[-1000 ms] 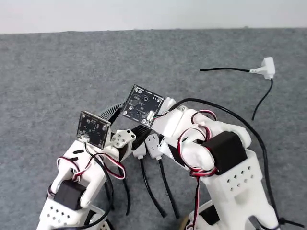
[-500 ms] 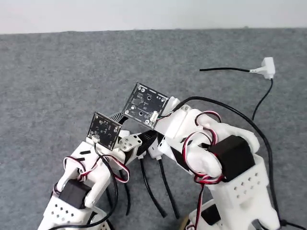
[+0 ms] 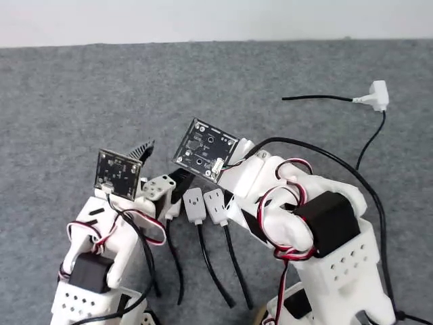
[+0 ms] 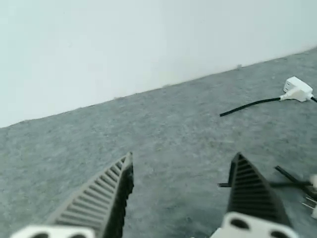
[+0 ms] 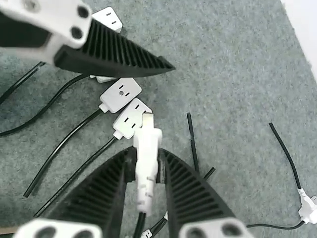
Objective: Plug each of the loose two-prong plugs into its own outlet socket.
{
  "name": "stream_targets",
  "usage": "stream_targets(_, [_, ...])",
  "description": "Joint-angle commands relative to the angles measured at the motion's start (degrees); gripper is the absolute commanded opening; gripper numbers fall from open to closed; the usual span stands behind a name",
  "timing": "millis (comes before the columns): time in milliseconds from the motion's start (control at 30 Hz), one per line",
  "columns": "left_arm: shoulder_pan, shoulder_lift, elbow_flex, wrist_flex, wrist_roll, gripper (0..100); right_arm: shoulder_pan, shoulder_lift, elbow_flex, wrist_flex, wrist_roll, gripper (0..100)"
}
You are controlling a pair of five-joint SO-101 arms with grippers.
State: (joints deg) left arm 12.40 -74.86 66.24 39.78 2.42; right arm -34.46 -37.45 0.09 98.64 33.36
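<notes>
**Jaws: the right pair clamped on a plug, the left pair spread wide and bare**

The right gripper (image 5: 146, 153) pinches a white plug (image 5: 147, 136) by its flat sides. The prongs point forward, in open air well above the sockets; they have not entered the slots. The left gripper (image 4: 184, 157) hangs over the grey mat (image 3: 81, 101) near the sockets, with nothing between its fingers.

The plug looks light and hard, and its smooth plastic could twist in the grip. Holding the body just behind the prongs, as here, seems the soundest place. The prongs are thin and would likely bend if pushed in crooked. Each socket is a small loose block on a limp black lead (image 5: 64, 140), so it will probably slide on the mat unless braced.

The second socket (image 5: 120, 95) and the third socket (image 5: 110, 19) both show bare slots. A second plug (image 3: 377, 95) lies well apart near the mat's far edge, already plugged into a socket.
</notes>
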Motion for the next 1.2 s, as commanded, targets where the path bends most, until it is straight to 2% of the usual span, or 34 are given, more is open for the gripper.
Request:
stream_targets(0, [2.99, -1.23, -7.25, 5.10, 1.23, 30, -0.31, -0.84, -2.46, 0.22, -0.53, 0.9])
stream_targets(267, [9.05, -1.23, -5.76, 5.36, 0.97, 30, -0.31, -0.84, -2.46, -0.04, -0.53, 0.9])
stream_targets(900, [9.41, -1.14, -0.48, 1.67, 1.05, 30, -0.31, -0.75, -2.46, -0.22, -0.62, 0.9])
stream_targets(1067, [8.70, -1.14, -1.10, 1.67, 0.97, 30, -0.31, -0.75, -2.46, 0.04, -0.62, 0.9])
stream_targets(1167, [5.71, -1.14, -3.21, 1.93, 1.05, 30, -0.31, -0.92, -2.46, 0.22, -0.62, 0.9])
